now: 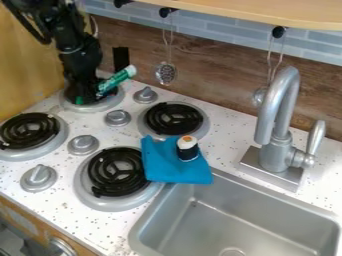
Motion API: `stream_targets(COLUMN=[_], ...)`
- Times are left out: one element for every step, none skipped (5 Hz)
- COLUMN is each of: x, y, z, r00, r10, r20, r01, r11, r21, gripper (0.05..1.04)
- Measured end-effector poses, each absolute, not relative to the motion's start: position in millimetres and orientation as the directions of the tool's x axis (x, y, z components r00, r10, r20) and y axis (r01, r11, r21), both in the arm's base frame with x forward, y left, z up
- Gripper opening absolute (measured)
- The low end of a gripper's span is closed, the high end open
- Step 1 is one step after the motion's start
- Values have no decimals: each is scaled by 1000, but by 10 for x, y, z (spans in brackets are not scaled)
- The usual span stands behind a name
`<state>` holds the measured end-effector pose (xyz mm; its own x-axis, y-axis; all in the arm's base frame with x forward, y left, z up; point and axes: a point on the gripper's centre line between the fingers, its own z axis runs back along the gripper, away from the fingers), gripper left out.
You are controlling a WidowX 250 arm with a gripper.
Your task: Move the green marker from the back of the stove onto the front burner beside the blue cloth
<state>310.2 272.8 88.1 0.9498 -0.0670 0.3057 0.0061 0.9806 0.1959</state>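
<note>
No words, numbers or signs are standing out legibly. Toward eleven o'clock, a green tube point(116, 80) is showing pale markings too small to read; nothing readable is appearing on the stove knobs point(83, 144) toward nine o'clock.

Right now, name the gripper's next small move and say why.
A slight, slow lift seems best: the gripper is low over a burner, right beside a tilted green tube with a pale end, and I cannot tell whether it is gripped; lifting should show that.
</note>
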Motion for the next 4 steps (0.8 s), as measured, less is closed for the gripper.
stream_targets(x=[3001, 2799, 2445, 2272], y=[2516, 2140, 1773, 1491], z=[988, 1113, 1153, 1091], r00=[938, 920, 919, 906], r10=[-86, -131, -146, -223], r20=[335, 370, 365, 359], r01=[33, 101, 124, 209], r11=[986, 990, 989, 975], r21=[161, 100, 85, 77], gripper=[347, 347, 347, 347])
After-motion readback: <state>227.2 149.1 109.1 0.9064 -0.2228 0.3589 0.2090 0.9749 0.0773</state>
